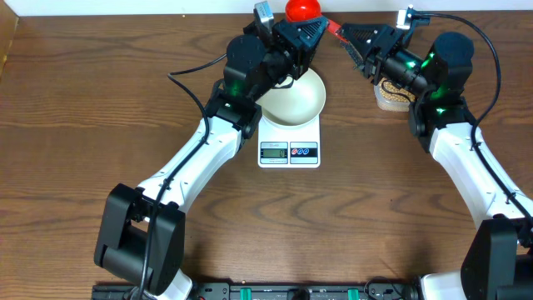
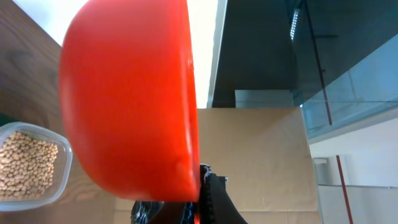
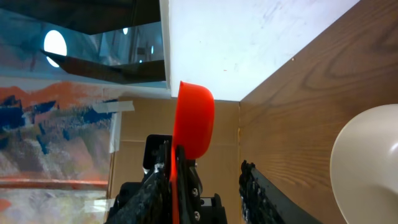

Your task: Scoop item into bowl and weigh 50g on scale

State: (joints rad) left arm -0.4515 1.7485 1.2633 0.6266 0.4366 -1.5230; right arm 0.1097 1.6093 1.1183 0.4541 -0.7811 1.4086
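Note:
In the overhead view the white bowl (image 1: 293, 102) stands on the white scale (image 1: 289, 152), and its inside looks bare. A red scoop (image 1: 302, 8) hangs beyond the bowl at the table's far edge, with my left gripper (image 1: 306, 35) shut on its handle. The left wrist view is filled by the scoop's (image 2: 130, 93) red back above my left gripper (image 2: 202, 200). My right gripper (image 1: 344, 36) stands open just right of the scoop. In its wrist view the scoop (image 3: 194, 121) is edge-on. Its handle lies against one finger of my right gripper (image 3: 203, 168), clear of the other. The bowl's rim (image 3: 373, 168) shows at right.
A clear plastic tub (image 2: 62, 158) of pale beans (image 2: 25, 165) sits on the wood table; from overhead the tub (image 1: 391, 97) is half hidden under my right arm. A white wall stands behind the far edge, and cardboard at the table's sides.

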